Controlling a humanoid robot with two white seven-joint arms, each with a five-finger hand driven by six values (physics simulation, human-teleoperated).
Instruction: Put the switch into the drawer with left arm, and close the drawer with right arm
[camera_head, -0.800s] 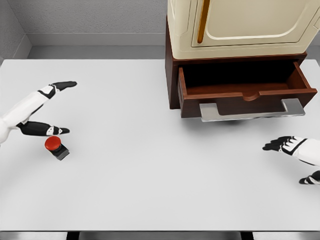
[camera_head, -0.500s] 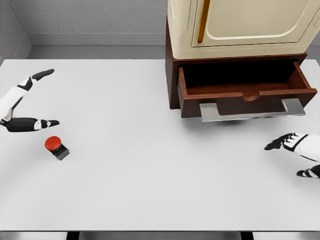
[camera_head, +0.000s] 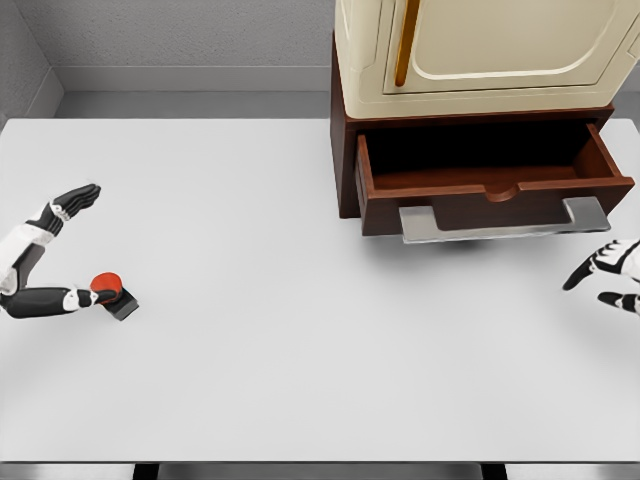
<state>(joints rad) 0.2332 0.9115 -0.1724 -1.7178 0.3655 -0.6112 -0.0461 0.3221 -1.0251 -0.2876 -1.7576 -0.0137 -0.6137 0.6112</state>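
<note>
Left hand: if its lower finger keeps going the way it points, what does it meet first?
The red switch. The left hand has that finger aimed right along the table, its tip already at the switch's near side; actual contact is unclear.

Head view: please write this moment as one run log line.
switch on table | left hand open, fingertip at switch | drawer open | right hand open

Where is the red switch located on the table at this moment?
In the head view, the switch sits on the white table near its left edge, touching a fingertip of the left hand, far from the open drawer at the upper right.
</note>
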